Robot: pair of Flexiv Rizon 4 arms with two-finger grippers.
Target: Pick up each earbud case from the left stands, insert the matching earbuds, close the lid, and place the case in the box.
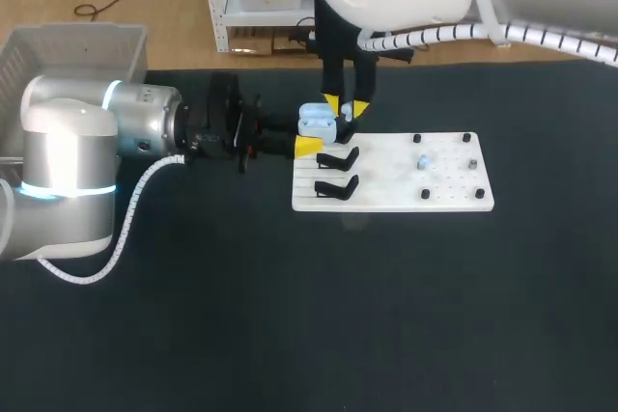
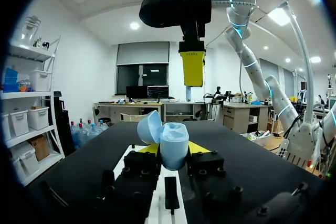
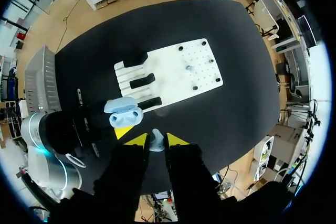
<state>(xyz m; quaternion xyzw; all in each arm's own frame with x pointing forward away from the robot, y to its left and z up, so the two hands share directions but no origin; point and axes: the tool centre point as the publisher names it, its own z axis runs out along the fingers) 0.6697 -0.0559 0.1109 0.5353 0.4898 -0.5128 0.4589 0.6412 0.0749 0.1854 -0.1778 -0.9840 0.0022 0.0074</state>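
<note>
One open earbud case [image 1: 317, 123], clamped in the left end effector [image 2: 174, 149] at ten o'clock on the board [image 1: 406, 192], awaits the earbud [image 3: 156, 141] pinched in the right end effector [image 1: 346, 106] above; insertion, lid-closing and boxing remain.

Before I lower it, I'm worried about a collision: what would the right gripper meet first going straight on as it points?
Most likely the open earbud case held in the left gripper. The right gripper, with its earbud, hangs just above it, though alignment is unclear.
</note>
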